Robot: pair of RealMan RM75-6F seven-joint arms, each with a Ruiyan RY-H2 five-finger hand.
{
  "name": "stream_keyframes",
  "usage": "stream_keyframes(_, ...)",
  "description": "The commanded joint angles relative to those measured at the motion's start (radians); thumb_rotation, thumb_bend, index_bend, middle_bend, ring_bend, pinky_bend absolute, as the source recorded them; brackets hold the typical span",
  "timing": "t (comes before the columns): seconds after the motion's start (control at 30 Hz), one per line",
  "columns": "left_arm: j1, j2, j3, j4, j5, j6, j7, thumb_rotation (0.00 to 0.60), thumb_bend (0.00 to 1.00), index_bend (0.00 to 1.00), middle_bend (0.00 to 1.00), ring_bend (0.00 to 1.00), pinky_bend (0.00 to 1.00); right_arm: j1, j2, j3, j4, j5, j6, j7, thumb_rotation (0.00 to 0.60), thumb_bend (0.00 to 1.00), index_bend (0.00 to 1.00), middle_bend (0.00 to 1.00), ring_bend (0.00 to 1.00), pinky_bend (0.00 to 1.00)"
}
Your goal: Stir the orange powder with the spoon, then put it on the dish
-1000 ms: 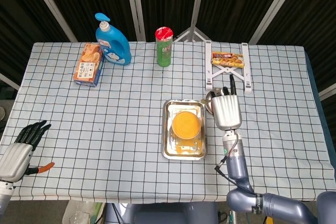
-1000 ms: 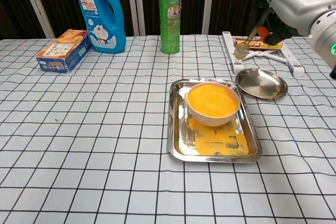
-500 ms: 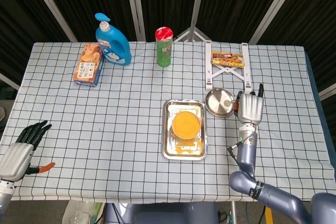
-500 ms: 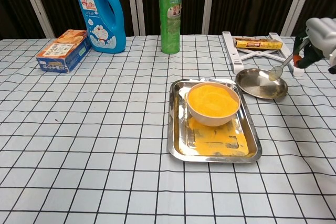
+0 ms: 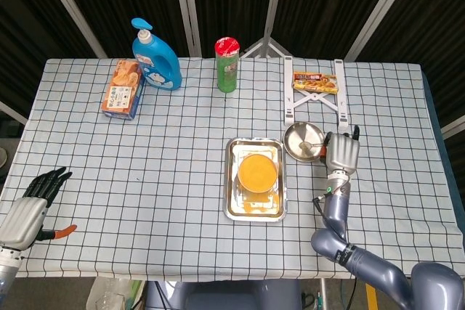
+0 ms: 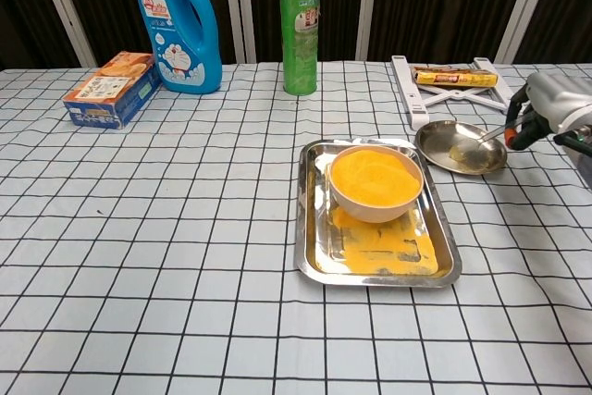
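A white bowl (image 5: 258, 172) (image 6: 375, 180) full of orange powder stands in a steel tray (image 5: 234, 205) (image 6: 314, 256) dusted with spilled powder. Just right of the tray sits the small round steel dish (image 5: 299, 136) (image 6: 439, 136). The spoon (image 6: 472, 141) (image 5: 318, 149) lies tilted, its bowl end resting inside the dish. My right hand (image 5: 341, 154) (image 6: 553, 110) is low beside the dish's right rim and holds the spoon's handle. My left hand (image 5: 29, 212) hovers over the table's front left corner with its fingers spread and nothing in it.
Along the back stand a blue detergent bottle (image 5: 155, 56) (image 6: 178, 23), a green chip can (image 5: 227, 64) (image 6: 300, 34) and a snack box (image 5: 122, 90) (image 6: 108, 90). A white stand (image 5: 314, 92) (image 6: 458, 90) with a packet on it sits behind the dish.
My right hand has come down and to the right with the spoon, from above the dish to beside its right rim. The spoon's bowl end now lies in the dish. The left hand is still.
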Motion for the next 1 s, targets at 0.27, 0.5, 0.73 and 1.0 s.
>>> stream_keyframes(0.27,0.0,-0.001,-0.001,-0.002,-0.002,-0.001,0.006,0.6,0.0,0.0,0.0,0.0,0.0,0.005,0.022,0.007,-0.008,0.061,-0.006,-0.035,0.6,0.56,0.05,0.16,0.04,0.0)
stream_keyframes(0.5,0.003,-0.003,-0.002,-0.001,0.001,0.008,0.011,0.6,0.0,0.0,0.0,0.0,0.0,-0.016,0.065,-0.008,-0.069,0.072,0.018,-0.052,0.6,0.52,0.0,0.09,0.0,0.0)
stream_keyframes(0.73,0.01,-0.005,-0.001,0.008,0.013,0.028,0.015,0.6,0.0,0.0,0.0,0.0,0.0,-0.107,0.219,-0.124,-0.282,-0.097,0.076,-0.002,0.6,0.52,0.0,0.07,0.0,0.0)
stream_keyframes(1.0,0.023,-0.01,-0.001,0.024,0.034,0.064,0.028,0.6,0.0,0.0,0.0,0.0,0.0,-0.319,0.507,-0.368,-0.585,-0.421,0.218,0.147,0.6,0.34,0.0,0.0,0.0,0.0)
